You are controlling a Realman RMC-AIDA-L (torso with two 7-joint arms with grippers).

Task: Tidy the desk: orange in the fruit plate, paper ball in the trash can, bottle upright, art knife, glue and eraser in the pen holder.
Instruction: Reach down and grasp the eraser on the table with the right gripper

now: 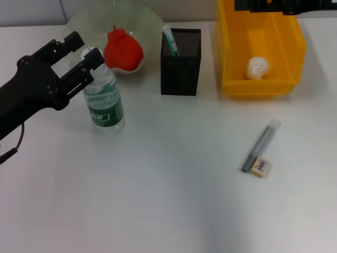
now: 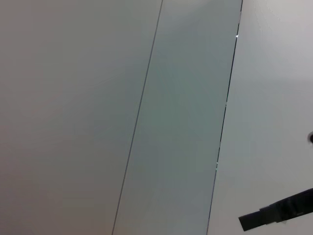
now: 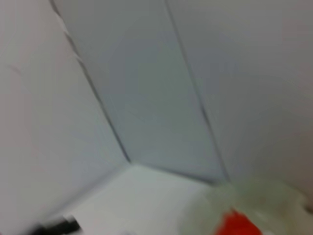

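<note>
One right gripper point(image 1: 274, 5) is showing cut off at 1 o'clock, fingers unreadable. One left gripper point(image 1: 84, 50) is holding its fingers apart around one upright bottle point(image 1: 103, 97) at 10 o'clock.

Open desk in front; clutter along the back.
The bottle point(image 1: 103, 97), fruit plate point(image 1: 139, 21), pen holder point(image 1: 180, 62) and trash can point(image 1: 259, 50) line the rear, gaps between them.
</note>
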